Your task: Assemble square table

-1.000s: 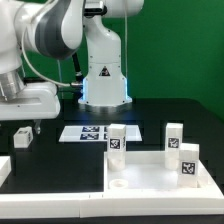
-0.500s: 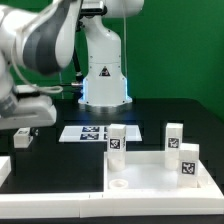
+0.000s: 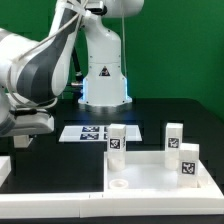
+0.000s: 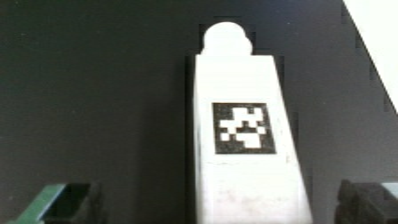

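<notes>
Square table slab [image 3: 150,170] sits on the dark surface [image 3: 60,165], cut off at the frame edge; a tagged peg leg [image 4: 240,130] lies between the claw's [image 4: 222,200] spread, ungripping fingers [image 4: 54,205].

I see the square table's white slab [image 3: 150,170] lying flat at the exterior view's lower right, raised rim up, a round socket at its near corner. Three white tagged peg legs stand upright around it [image 3: 116,139] [image 3: 174,135] [image 3: 187,160]. A fourth leg [image 4: 240,130] lies flat on the dark table, tag up, rounded peg tip showing.
</notes>
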`<state>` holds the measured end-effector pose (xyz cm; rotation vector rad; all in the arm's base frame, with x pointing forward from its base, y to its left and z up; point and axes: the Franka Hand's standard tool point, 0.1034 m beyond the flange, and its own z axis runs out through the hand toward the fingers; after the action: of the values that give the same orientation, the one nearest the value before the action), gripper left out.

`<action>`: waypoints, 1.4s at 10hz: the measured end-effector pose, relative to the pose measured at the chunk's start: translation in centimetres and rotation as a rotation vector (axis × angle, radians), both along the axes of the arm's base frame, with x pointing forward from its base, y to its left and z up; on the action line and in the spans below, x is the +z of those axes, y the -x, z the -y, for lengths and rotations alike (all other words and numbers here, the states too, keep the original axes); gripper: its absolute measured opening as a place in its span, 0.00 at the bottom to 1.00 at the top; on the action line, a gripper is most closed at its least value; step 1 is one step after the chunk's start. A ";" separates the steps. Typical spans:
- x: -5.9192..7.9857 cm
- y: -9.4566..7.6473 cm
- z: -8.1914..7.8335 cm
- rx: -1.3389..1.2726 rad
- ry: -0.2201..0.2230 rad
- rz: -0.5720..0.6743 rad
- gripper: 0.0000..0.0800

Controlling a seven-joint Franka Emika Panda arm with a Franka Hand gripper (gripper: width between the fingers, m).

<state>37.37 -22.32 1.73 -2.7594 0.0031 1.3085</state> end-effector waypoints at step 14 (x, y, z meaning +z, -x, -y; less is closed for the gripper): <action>-0.8 3.3 -0.6 -0.051 -0.028 -0.145 0.36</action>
<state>34.10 -21.76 0.91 -2.6173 0.0645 1.4802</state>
